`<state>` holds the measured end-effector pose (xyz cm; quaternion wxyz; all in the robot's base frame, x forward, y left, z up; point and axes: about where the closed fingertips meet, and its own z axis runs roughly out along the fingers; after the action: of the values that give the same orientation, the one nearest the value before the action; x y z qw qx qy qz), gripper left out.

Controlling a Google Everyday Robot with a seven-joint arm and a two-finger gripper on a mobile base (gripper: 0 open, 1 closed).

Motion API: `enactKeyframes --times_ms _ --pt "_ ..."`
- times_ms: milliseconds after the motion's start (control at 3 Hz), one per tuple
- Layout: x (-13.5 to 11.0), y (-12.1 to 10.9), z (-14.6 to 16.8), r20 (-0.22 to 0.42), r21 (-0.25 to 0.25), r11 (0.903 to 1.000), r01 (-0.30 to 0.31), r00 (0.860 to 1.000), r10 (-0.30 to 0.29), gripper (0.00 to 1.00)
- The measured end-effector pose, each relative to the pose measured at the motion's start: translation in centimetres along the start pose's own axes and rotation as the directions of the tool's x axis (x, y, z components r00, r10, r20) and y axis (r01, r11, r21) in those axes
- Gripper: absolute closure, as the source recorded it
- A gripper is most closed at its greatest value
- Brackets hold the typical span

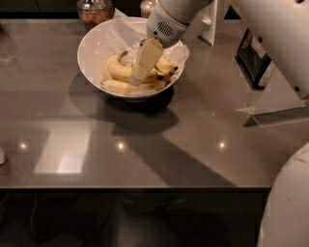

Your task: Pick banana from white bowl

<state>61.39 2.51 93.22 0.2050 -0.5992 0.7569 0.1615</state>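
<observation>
Grey table (pixel 145 159) is seen, with the white bowl (pixel 86 46) placed at 12 o'clock. Bananas (pixel 118 72) are held in it. The gripper (pixel 137 77) is set among them; its grip cannot be told.

One hand (pixel 140 72) over bowl (pixel 86 55), two jars (pixel 94 10) (pixel 148 6)

The bowl (pixel 85 54) sits on the table (pixel 193 149), toward the far edge and left of centre. In it the bananas (pixel 118 73) lie along the near side, with paper (pixel 126 30) behind them against the far wall. My gripper (pixel 139 71) comes in from above and from the right, its tip down over the middle of the bananas. A jar (pixel 94 10) stands just behind the bowl, a second jar (pixel 148 6) to its right. A stand (pixel 252 59) is at the table's right, well apart from the bowl.
</observation>
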Motion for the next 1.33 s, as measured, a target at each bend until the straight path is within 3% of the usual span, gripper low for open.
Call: enactKeyframes --times_ms 333,667,1333 --pt "-1.1 0.0 1.7 0.005 -0.034 0.9994 0.008 1.000 -0.008 0.01" --pt "-1.5 0.4 3.1 0.001 -0.067 0.9977 0.007 1.000 -0.007 0.13" --pt "-1.7 0.7 4.0 -0.002 -0.085 0.9963 0.008 1.000 -0.009 0.53"
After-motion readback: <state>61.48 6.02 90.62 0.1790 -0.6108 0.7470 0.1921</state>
